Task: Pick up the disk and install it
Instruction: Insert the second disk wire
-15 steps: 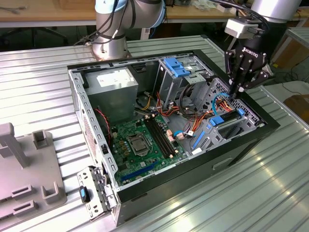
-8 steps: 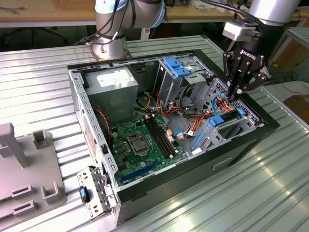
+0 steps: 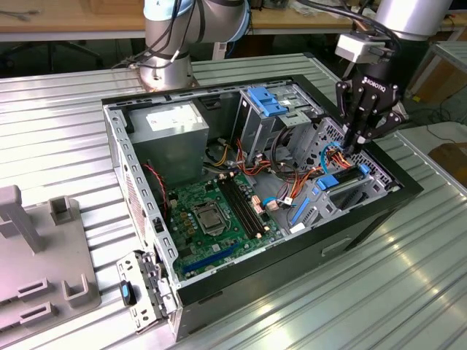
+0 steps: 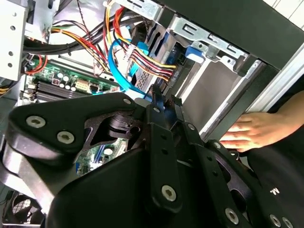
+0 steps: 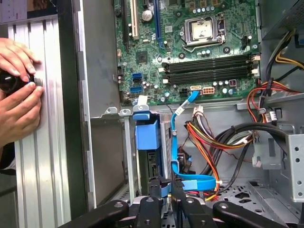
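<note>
In the exterior view, the gripper (image 3: 355, 144) is held partly open and empty just above the disk (image 3: 337, 181), seated in the case (image 3: 292, 251).

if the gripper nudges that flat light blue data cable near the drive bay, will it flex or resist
The light blue data cable probably flexes easily: it is thin and ribbon-like and already curves in a loop beside the disk. It likely springs back somewhat, as its ends look plugged in. It seems light, so the gripper close by could snag it rather than slide it.
</note>
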Motion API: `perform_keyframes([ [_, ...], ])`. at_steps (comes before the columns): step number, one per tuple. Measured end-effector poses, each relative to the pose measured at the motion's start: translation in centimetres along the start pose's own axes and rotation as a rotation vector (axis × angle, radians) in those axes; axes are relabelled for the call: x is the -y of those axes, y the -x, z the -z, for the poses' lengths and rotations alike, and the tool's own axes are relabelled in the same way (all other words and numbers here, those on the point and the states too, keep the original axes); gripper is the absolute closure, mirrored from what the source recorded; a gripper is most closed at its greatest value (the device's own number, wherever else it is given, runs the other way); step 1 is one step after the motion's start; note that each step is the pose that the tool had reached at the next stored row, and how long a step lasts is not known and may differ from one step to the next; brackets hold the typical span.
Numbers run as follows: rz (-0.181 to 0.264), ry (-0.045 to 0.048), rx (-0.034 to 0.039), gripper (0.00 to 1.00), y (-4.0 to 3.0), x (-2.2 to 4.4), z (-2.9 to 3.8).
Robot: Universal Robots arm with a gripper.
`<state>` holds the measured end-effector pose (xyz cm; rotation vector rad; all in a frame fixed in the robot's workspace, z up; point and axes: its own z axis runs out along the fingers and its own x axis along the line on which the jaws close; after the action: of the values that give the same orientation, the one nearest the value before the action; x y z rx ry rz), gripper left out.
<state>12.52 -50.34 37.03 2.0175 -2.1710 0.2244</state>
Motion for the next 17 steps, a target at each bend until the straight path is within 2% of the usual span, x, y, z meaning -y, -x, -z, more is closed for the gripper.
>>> perform_keyframes([
  [1,0.0,-0.0005,-0.0066,0.78,0.0,0.0,-0.01],
  [2,0.0,-0.001,-0.0129,0.84,0.0,0.0,-0.01],
  [3,0.0,-0.0016,-0.022,0.84,0.0,0.0,-0.02],
  [8,-0.001,-0.0036,-0.0237,0.84,-0.59,0.04,-0.25],
  [9,-0.001,-0.0054,-0.0212,0.84,-0.93,0.03,-0.45],
  [13,0.004,-0.0056,0.0047,0.84,-1.61,-0.02,-0.85],
  [15,0.014,-0.0074,0.0105,0.84,-1.85,-0.09,-1.18],
  [17,0.046,-0.0144,0.0117,0.84,-1.84,-0.14,-1.55],
])
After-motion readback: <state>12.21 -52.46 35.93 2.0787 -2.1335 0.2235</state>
